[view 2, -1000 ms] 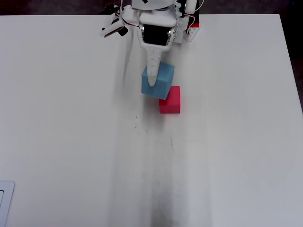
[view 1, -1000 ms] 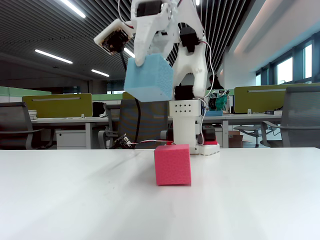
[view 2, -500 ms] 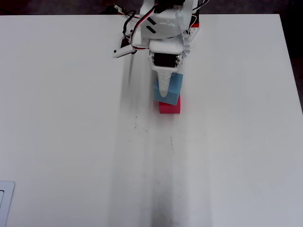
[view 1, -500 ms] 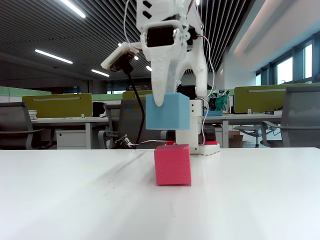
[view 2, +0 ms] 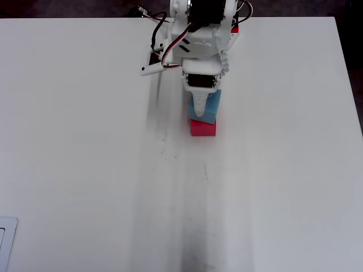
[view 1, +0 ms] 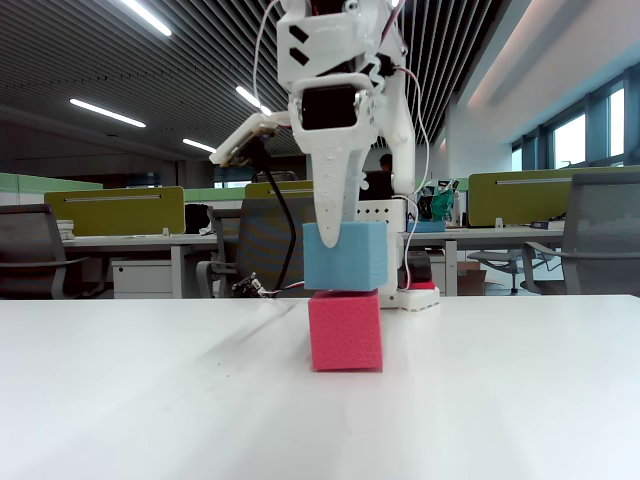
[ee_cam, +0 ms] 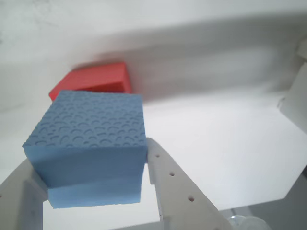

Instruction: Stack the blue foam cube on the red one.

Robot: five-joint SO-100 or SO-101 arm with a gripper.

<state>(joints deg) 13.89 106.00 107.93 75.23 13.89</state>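
Note:
My gripper [view 1: 333, 236] is shut on the blue foam cube [view 1: 346, 256], which hangs level right over the red one [view 1: 345, 330]. The blue cube's underside sits at the red top; I cannot tell whether they touch. From overhead, the gripper [view 2: 201, 111] points down over the blue cube [view 2: 212, 105], which covers the far part of the red cube [view 2: 202, 129]. In the wrist view the blue cube [ee_cam: 91, 139] fills the gap between the white fingers [ee_cam: 175, 189], and the red cube [ee_cam: 93, 80] shows beyond it on the white table [ee_cam: 216, 139].
The arm's base [view 2: 228, 33] stands at the table's far edge, just behind the cubes. The wrist camera [view 1: 245, 145] with its cable juts out to the left. A pale object [view 2: 5, 243] lies at the near left corner. Office desks and chairs stand behind the table.
The gripper came down and swung right with the blue cube, from high and left of the red cube to directly on top of it. The red cube stayed put.

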